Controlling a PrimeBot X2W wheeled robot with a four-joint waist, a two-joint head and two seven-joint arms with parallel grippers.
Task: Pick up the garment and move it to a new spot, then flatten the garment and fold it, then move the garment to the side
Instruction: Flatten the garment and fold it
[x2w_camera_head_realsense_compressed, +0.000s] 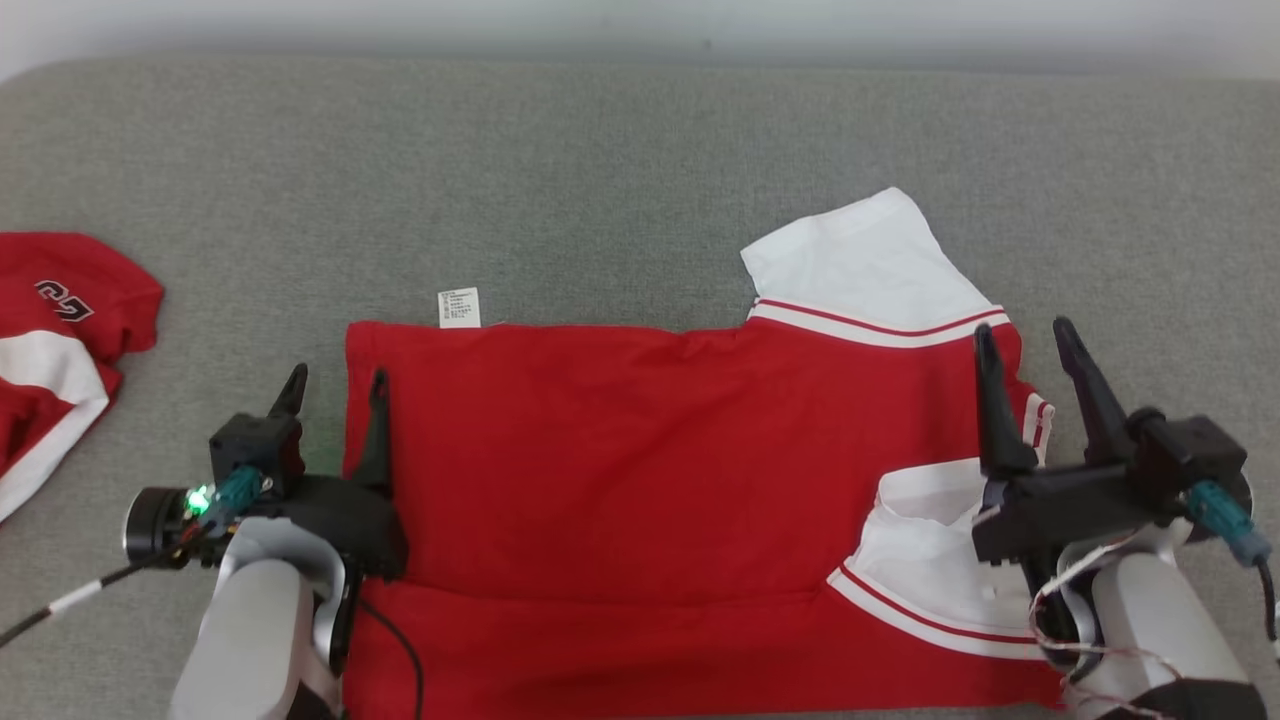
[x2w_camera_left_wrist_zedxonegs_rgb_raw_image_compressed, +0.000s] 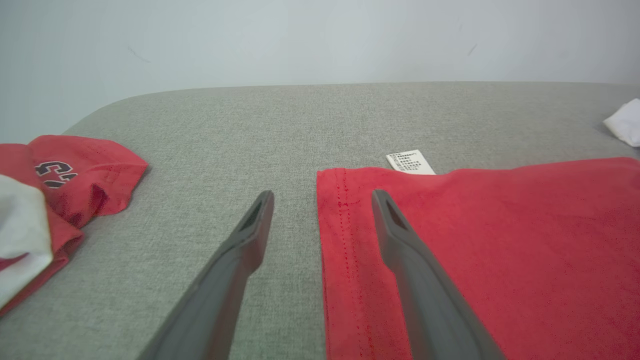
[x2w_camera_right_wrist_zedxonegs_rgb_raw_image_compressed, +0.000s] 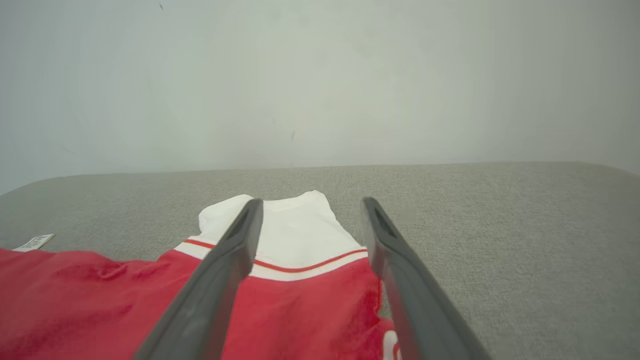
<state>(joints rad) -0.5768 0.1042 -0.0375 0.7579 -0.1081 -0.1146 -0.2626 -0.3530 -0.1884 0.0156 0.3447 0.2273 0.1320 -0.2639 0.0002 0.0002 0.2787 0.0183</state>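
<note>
On a grey woven cushion (x2w_camera_head_realsense_compressed: 600, 180), a crumpled red jersey (x2w_camera_head_realsense_compressed: 60, 330) lies far left, then the left gripper (x2w_camera_head_realsense_compressed: 337, 376), fingers spread wide astride the stitched hem of the flat, folded red T-shirt (x2w_camera_head_realsense_compressed: 620, 430) with white striped sleeves, and the right gripper (x2w_camera_head_realsense_compressed: 1024, 330), equally spread and empty, over its sleeved end.

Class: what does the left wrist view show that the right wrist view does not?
Left wrist: a second red garment with dark lettering, and the left gripper open astride the red shirt's side edge. Right wrist: the red stripe across the white sleeve, framed by the open right gripper. Shared: the red shirt, its white label, the grey cushion.
</note>
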